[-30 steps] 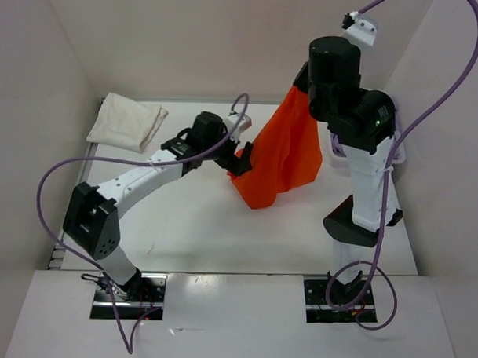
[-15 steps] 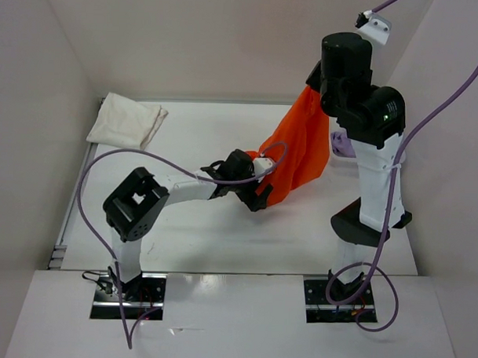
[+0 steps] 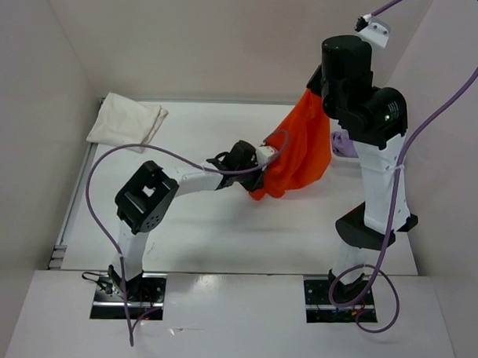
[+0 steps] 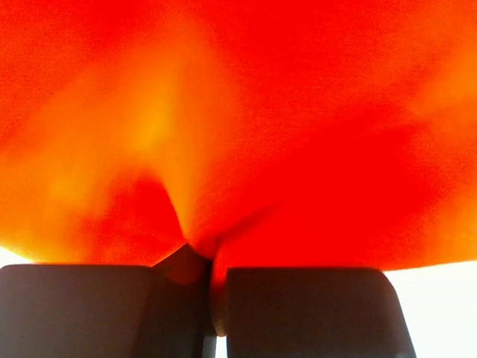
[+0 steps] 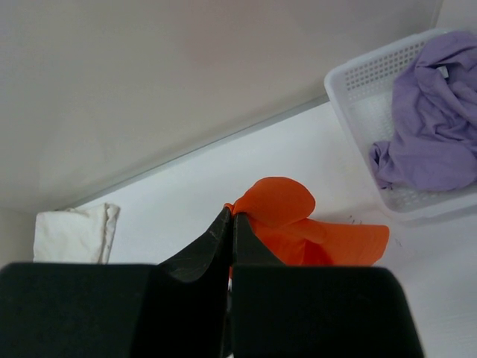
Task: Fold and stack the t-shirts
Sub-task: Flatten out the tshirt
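Left end effector (image 4: pixel 212 265), right end effector (image 5: pixel 231 224) pinching orange t-shirt (image 3: pixel 301 146), seemingly hanging lengthwise

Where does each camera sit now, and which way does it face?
Top external: overhead from behind, looking down on the table; left arm and right arm show.
Left wrist: close against the orange t-shirt; left gripper shut on it.
Right wrist: high, looking down past the right gripper, shut on orange cloth, to the cream t-shirt and basket.
Shared: all three show the orange t-shirt.

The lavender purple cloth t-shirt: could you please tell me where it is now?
The lavender purple t-shirt lies crumpled in the white perforated plastic basket at the right edge of the table, clearest in the right wrist view.
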